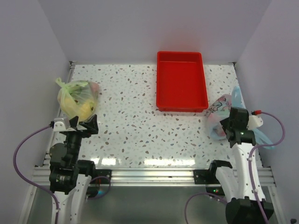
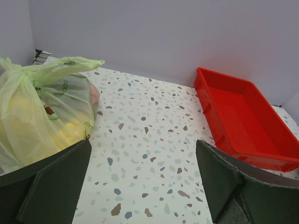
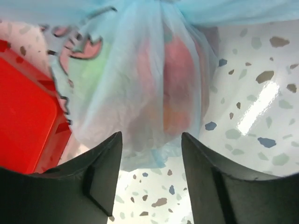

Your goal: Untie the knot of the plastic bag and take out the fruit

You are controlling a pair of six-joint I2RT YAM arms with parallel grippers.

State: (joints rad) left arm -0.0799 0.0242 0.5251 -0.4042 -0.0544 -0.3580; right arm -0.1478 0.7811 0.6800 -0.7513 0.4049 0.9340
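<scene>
The light blue plastic bag [image 1: 218,112] with its cartoon print lies at the table's right side, right of the red tray. My right gripper [image 1: 227,125] sits just at its near side. In the right wrist view the bag [image 3: 140,93] fills the upper frame. Fruit shows through the film: a red one [image 3: 180,60], an orange one [image 3: 175,116] and a green one [image 3: 88,70]. The right gripper [image 3: 152,135] is open, with the bag's lower fold between its tips, unpinched. The plastic gathers at the top edge; the knot is out of view. My left gripper [image 1: 83,122] [image 2: 144,144] is open over bare table.
A red tray [image 1: 182,84] [image 2: 243,116] [image 3: 23,102] stands at the back centre, holding nothing. A tied yellow-green bag [image 1: 78,99] [image 2: 42,112] with yellow fruit sits at the left, just beyond my left gripper. Walls close in the table on three sides.
</scene>
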